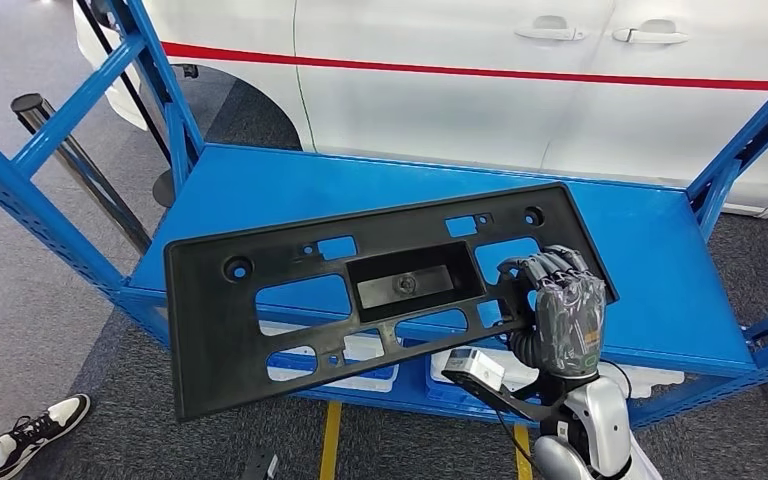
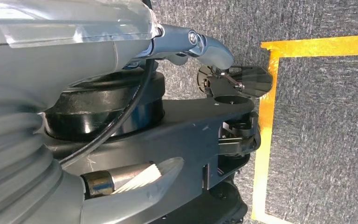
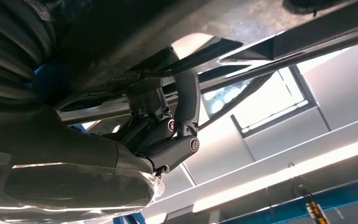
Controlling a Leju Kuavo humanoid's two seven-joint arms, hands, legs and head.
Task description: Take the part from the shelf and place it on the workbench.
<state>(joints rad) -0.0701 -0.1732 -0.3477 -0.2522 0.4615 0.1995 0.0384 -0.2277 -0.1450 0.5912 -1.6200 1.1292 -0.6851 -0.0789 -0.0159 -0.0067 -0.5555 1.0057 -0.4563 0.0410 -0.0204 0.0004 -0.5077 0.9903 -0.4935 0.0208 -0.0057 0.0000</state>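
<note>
I've got the part (image 1: 360,300) in my right hand (image 1: 560,310), fingers wrapped over its right end, thumb underneath. It's a long flat black plastic panel w/ a sunken rectangular pocket in the middle, several rectangular cutouts and round holes near both ends. It's tilted, left end lower, held above the blue shelf (image 1: 660,260), near its front edge. Left hand (image 2: 135,42): open.
</note>
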